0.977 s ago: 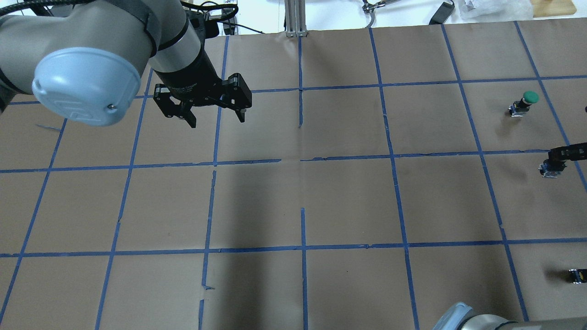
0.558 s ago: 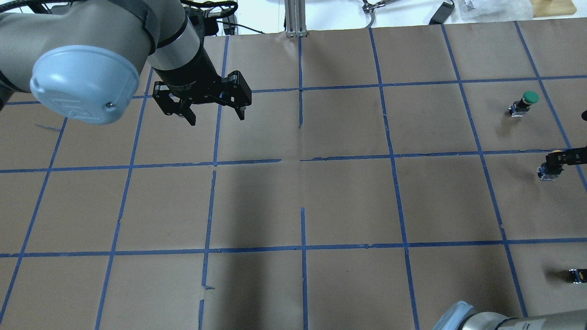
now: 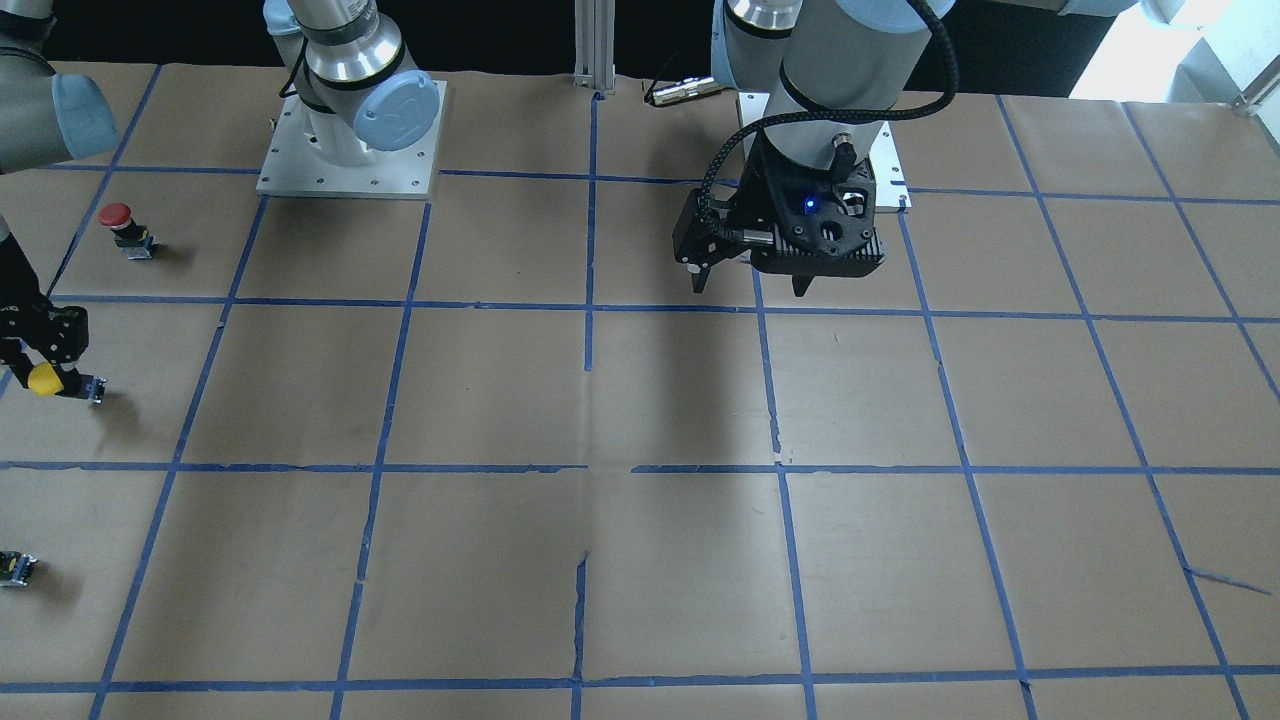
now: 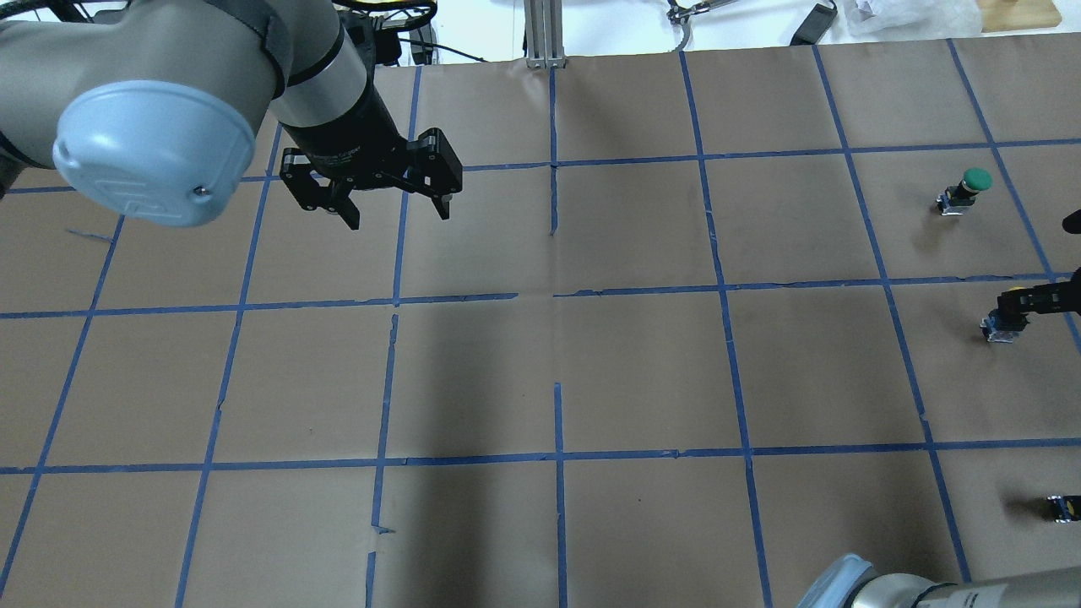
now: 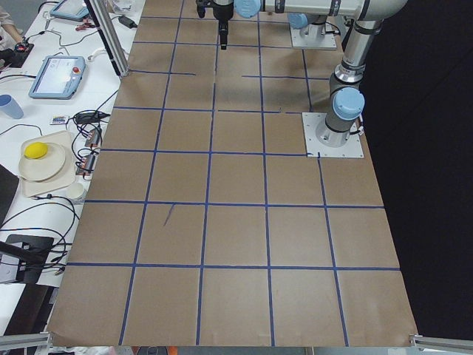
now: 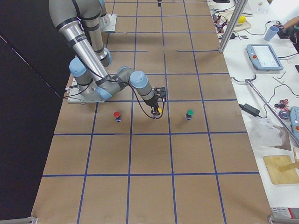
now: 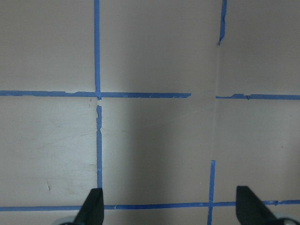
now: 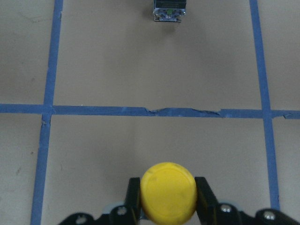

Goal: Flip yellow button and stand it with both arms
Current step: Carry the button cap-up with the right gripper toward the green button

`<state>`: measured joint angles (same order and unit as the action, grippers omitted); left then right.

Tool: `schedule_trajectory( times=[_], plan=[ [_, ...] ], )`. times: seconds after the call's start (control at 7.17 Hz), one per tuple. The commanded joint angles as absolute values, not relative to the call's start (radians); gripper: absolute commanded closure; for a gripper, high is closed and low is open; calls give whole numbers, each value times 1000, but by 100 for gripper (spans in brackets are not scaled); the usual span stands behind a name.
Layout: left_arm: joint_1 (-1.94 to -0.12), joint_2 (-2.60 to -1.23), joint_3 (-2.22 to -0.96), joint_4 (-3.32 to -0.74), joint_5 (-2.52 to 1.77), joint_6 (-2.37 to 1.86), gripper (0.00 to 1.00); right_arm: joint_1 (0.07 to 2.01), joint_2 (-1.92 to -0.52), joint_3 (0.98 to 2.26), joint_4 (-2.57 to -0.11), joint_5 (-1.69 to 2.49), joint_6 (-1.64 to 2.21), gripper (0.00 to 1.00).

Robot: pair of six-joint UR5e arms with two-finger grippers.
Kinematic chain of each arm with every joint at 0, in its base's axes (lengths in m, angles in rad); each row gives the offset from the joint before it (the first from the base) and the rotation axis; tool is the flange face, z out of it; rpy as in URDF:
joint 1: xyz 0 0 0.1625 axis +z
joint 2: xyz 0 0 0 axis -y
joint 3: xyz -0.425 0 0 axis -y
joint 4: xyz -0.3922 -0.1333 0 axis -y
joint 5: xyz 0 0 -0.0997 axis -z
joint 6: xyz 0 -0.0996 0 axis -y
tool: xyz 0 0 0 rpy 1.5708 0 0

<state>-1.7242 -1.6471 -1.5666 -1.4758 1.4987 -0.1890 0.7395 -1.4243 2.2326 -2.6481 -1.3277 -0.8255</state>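
My right gripper (image 8: 168, 199) is shut on the yellow button (image 8: 168, 191), whose round cap faces the wrist camera between the two fingers. In the front-facing view the yellow button (image 3: 45, 380) lies tilted at the far left edge, with its grey body just over the paper. In the overhead view the right gripper (image 4: 1026, 301) reaches in from the right edge, with the button's body (image 4: 1000, 328) below it. My left gripper (image 4: 398, 218) is open and empty, hovering at the back left. It also shows in the front-facing view (image 3: 750, 288) and the left wrist view (image 7: 169, 208).
A green-capped button (image 4: 968, 187) stands behind the yellow one. A red-capped button (image 3: 120, 225) stands near the right arm's base. A small dark block with a yellow spot (image 4: 1064, 507) lies at the right edge. The brown paper carries a blue tape grid (image 4: 557, 295).
My right gripper has lowered the yellow button a little and moved it slightly to the overhead view's left. My left gripper has kept still and stays open.
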Motion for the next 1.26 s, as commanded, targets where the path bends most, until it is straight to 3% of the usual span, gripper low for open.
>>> schedule_trajectory(
  times=[0.0,0.84,1.12],
  plan=[
    [-1721,-1648,-1556,-1476,1499,-189,0,739,-1422,2235,-2646,-1330,-825,83],
    [-1611,-1599,-1525,-1632,1509,-51,0,739,-1402,2233,-2651,-1333,-827,67],
    [-1605,-1580,-1523,-1640,1609,-25,0,739,-1393,2233,-2649,-1336,-825,53]
  ],
)
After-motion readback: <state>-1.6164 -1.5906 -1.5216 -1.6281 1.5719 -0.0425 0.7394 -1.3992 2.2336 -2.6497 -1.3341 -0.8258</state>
